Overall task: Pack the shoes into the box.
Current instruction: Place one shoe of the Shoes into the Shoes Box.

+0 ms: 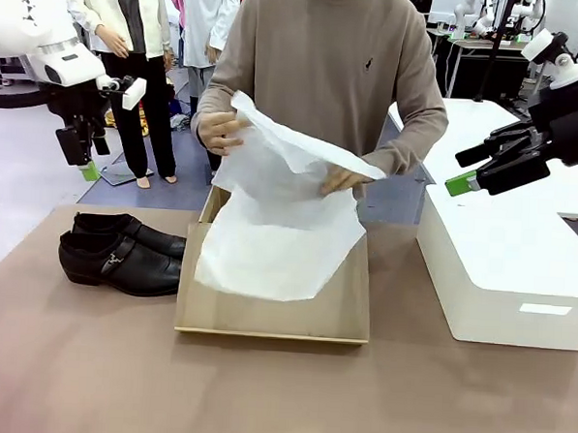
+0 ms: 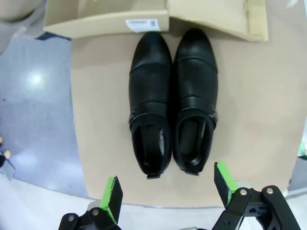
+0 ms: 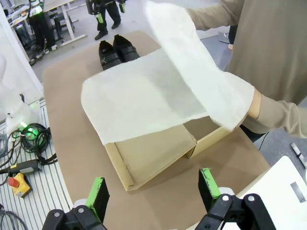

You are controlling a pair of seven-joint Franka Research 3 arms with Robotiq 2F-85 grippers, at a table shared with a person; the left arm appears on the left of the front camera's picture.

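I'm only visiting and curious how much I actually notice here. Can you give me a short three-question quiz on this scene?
1. True or false: the shoes already lie inside the box.
2. What do the person's hands hold above the box? A) a shoe B) white tissue paper C) a lid
3. Fill in: the left claw and right claw both stand ____ and hold nothing.
Key: 1 false, they stand on the table beside it; 2 B; 3 open.

White tissue paper (image 1: pixel 287 246) drapes over the box (image 1: pixel 264 320), blocking its opening; the shoes (image 1: pixel 122 254) lie openly reachable.
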